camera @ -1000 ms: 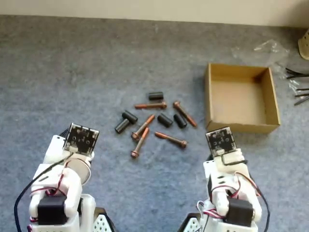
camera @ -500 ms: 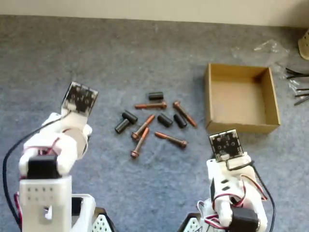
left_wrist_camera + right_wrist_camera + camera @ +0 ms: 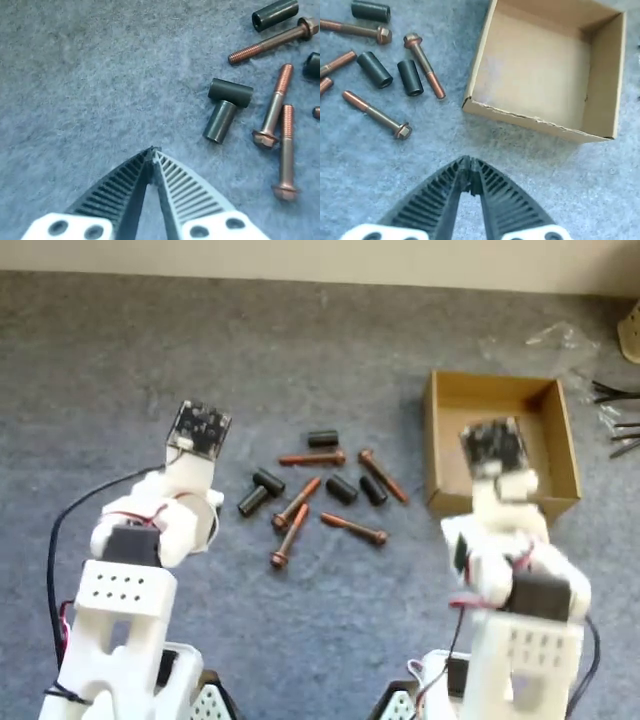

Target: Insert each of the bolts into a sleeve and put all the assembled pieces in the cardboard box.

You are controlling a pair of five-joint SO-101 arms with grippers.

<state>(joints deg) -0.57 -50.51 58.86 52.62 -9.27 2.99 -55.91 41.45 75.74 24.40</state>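
Left claw [image 3: 152, 150] forward (sleeves [image 3: 220, 121] near)

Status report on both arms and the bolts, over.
Left gripper shut, by black cylindrical sleeves. Right gripper shut, facing brown cardboard box. Copper-coloured bolts loose on grey carpet, none sleeved.

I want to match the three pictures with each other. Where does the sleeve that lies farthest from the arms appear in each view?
High view: the sleeve lies near the middle of the picture, just beyond a bolt.
Left wrist view: the sleeve lies beyond the same bolt, far from the camera.
Right wrist view: the sleeve lies beyond that bolt, near its head.
Shared landmark: that bolt, lying alongside the sleeve.
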